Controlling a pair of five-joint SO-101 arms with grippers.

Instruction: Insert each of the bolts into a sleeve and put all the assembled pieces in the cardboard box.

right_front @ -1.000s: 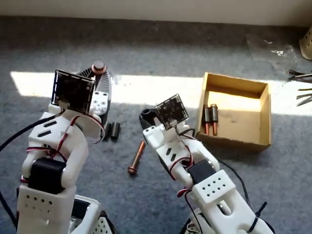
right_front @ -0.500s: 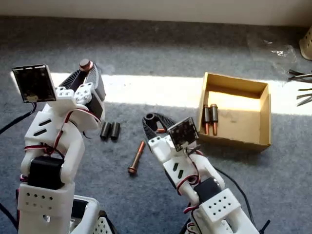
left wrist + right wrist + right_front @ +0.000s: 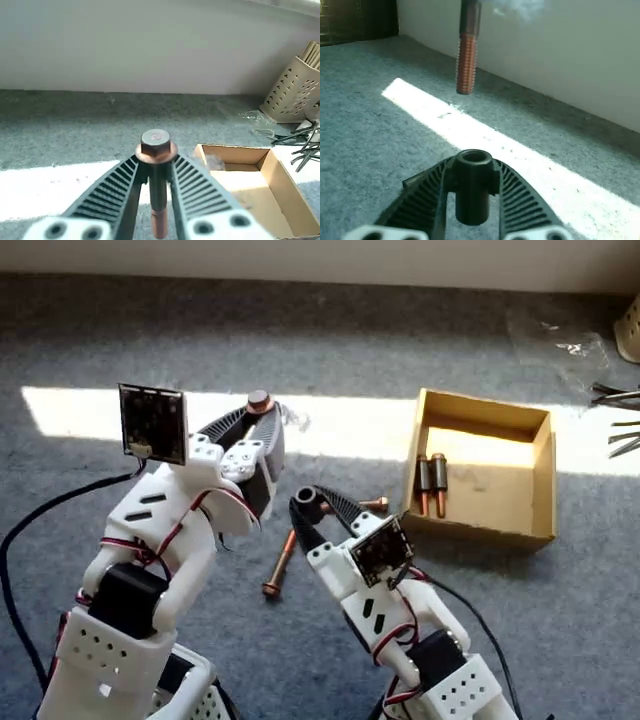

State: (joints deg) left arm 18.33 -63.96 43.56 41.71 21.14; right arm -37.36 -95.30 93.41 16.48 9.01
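**A:** What does the overhead camera catch that the wrist cameras miss?

**B:** A loose copper-coloured metal bolt [image 3: 280, 562] lying on the grey carpet [image 3: 350, 330] at the frame's centre, between the arms. A second loose bolt [image 3: 374, 504] lies just beside the open brown cardboard box [image 3: 545, 490] at centre right. Two black-sleeved bolts [image 3: 430, 483] lie side by side in the box, against its left wall.

**A:** And the wrist cameras?

**B:** The left gripper [image 3: 156, 167] has its jaws clamped on the shank of an upright copper-coloured hex-head bolt [image 3: 156, 145], head up. The right gripper [image 3: 471, 172] is closed around a short black cylindrical sleeve [image 3: 471, 190], bore upward. The held bolt's threaded tip hangs higher than the sleeve, not touching it.

**A:** Anything hidden?

**B:** From overhead the right gripper covers part of the second loose bolt, and the left arm hides the held bolt's shank. The left wrist camera cuts off the box's near side.

**A:** The setting?

**B:** A bright sunlit band crosses the carpet. Behind it stands a plain white wall [image 3: 150, 40], with a beige perforated holder [image 3: 295, 92] and thin dark rods [image 3: 306, 145] near it.
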